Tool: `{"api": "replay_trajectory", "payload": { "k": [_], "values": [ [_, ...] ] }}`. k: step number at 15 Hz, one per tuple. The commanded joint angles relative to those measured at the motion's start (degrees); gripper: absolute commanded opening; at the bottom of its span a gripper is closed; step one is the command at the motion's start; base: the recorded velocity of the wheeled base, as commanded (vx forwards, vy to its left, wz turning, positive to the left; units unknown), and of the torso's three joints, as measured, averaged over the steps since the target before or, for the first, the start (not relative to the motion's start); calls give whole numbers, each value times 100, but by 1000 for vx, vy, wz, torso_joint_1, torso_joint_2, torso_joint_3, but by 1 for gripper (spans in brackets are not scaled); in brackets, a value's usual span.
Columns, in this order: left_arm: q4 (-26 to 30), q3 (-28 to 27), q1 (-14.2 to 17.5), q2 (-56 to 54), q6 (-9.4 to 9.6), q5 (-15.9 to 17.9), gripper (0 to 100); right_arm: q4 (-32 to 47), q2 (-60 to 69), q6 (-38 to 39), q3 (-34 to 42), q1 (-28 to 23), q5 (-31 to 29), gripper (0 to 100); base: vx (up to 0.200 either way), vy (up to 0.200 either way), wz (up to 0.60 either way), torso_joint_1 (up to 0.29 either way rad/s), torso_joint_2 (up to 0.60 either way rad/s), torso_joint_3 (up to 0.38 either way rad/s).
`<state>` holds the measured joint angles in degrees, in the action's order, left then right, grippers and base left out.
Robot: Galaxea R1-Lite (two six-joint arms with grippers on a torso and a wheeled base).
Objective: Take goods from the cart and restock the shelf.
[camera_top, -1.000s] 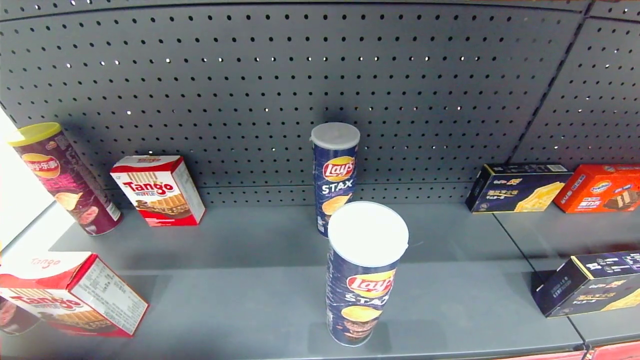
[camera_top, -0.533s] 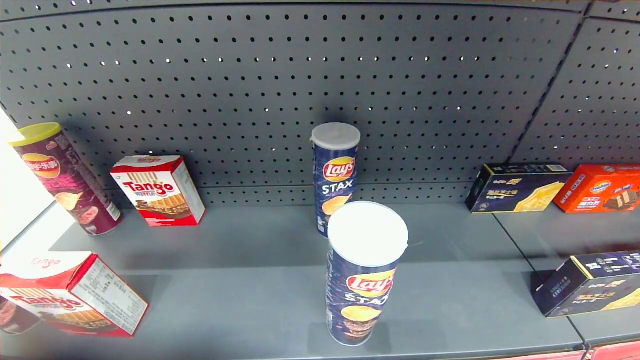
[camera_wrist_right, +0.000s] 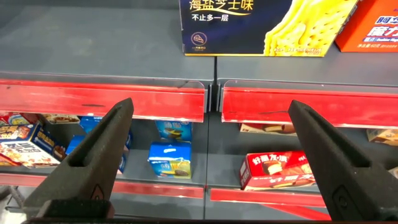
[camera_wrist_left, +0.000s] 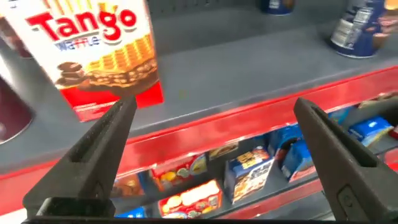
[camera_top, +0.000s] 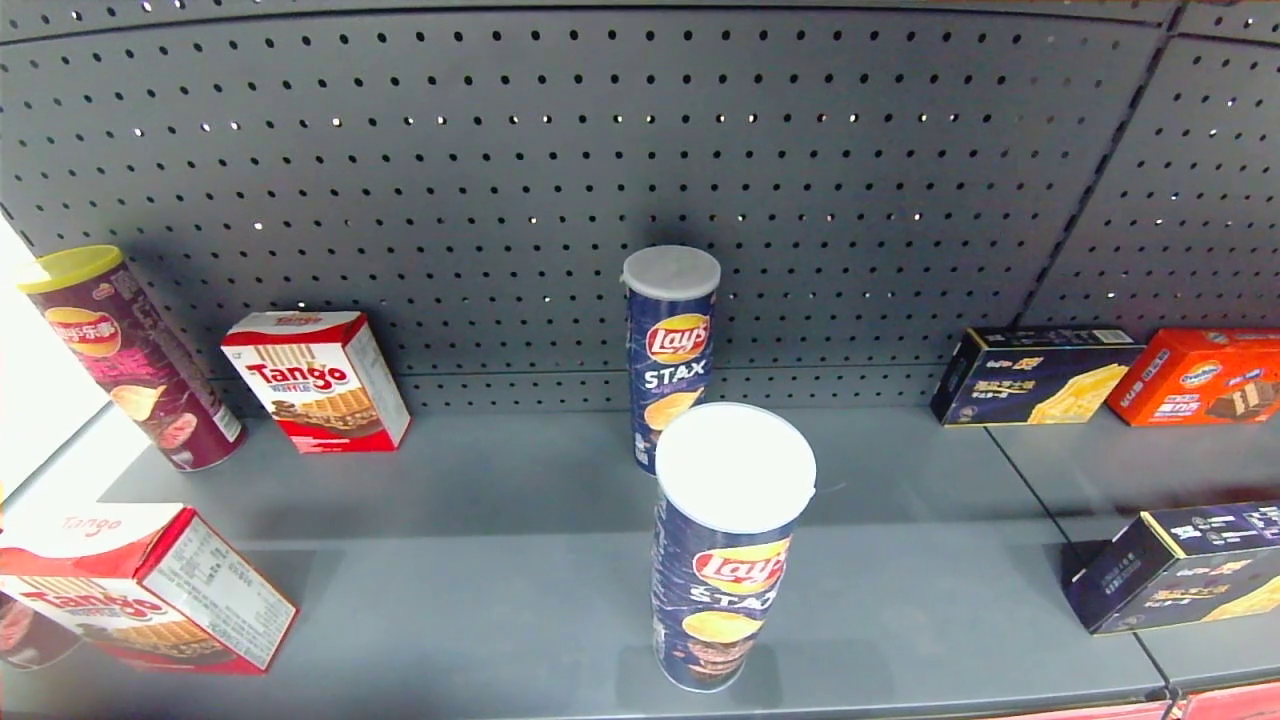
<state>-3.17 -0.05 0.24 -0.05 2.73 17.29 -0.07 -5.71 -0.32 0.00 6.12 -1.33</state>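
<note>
On the grey shelf, two blue chip cans stand upright, one near the front and one against the pegboard. A maroon can and two red wafer boxes sit to the left. My left gripper hangs open with nothing between its fingers, just in front of the shelf's red edge and below a red wafer box. Farther right along the shelf front, my right gripper also stands open and holds nothing, facing a dark blue biscuit box.
Two dark blue boxes and an orange box occupy the shelf's right side. Red price strips run along the shelf front. A lower shelf holds several packets. Bare shelf lies between the wafer boxes and the cans.
</note>
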Motion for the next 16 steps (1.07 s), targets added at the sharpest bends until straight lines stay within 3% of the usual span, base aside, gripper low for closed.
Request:
{"api": "replay_trajectory", "payload": {
  "k": [1, 3, 4, 5, 7, 14, 16],
  "values": [
    [-8, 5, 2, 22, -9, -234, 100, -1, -1, -3, 0, 3, 1, 100, 0, 0, 0, 0, 0, 0],
    [185, 5, 2, 31, 105, -1641, 100, -1, -10, -3, 0, 3, 1, 100, 0, 0, 0, 0, 0, 0],
    [440, -21, 2, 31, 17, -2186, 100, -1, -1, -3, 0, -6, 1, 100, 0, 0, 0, 0, 0, 0],
    [405, -21, 2, 31, -1, -2133, 100, -1, -1, -3, 0, 3, 1, 100, 0, 0, 0, 0, 0, 0],
    [378, -13, -7, 31, -18, -1693, 100, -1, -1, -3, 0, 3, 1, 100, 0, 0, 0, 0, 0, 0],
    [317, 5, -7, 31, -27, -1702, 100, -1, -291, -74, 0, 188, 80, 100, 0, 0, 0, 0, 0, 0],
    [317, 5, -24, 22, -27, -1676, 100, 25, -1337, 348, -1266, -49, -78, 100, 0, 0, 0, 0, 0, 0]
  ]
}}
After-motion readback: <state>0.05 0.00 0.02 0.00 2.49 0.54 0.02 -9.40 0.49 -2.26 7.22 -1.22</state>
